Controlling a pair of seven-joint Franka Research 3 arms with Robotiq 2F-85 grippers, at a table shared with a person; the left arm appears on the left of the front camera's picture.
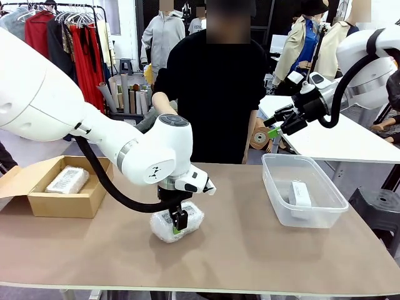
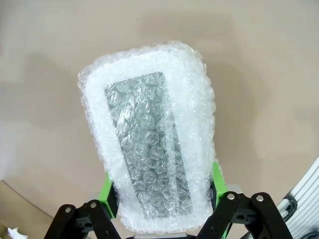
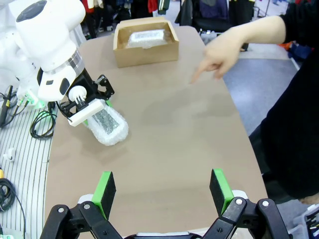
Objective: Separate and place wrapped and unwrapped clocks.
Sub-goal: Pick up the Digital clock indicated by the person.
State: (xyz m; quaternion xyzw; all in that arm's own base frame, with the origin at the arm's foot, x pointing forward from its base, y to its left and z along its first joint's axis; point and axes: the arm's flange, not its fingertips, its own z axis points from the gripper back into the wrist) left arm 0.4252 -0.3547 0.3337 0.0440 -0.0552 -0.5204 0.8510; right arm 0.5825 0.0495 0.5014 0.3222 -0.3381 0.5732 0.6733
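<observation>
Left gripper (image 1: 179, 229) clamps the bubble-wrapped clock (image 1: 177, 222) at table centre, ready to lift; right gripper (image 1: 273, 128) hangs spread wide, clear of it.

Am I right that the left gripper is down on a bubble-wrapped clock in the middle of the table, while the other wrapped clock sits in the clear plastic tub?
Not quite. The left gripper is on the wrapped clock mid-table, but the other wrapped clock lies in the cardboard box. The clear tub holds the bare white clock. The front view shows this.

white bubble-wrap bundle (image 2: 149, 144), grey panel | box (image 1: 37, 203) tan | tub (image 1: 278, 200) seemingly clear
</observation>
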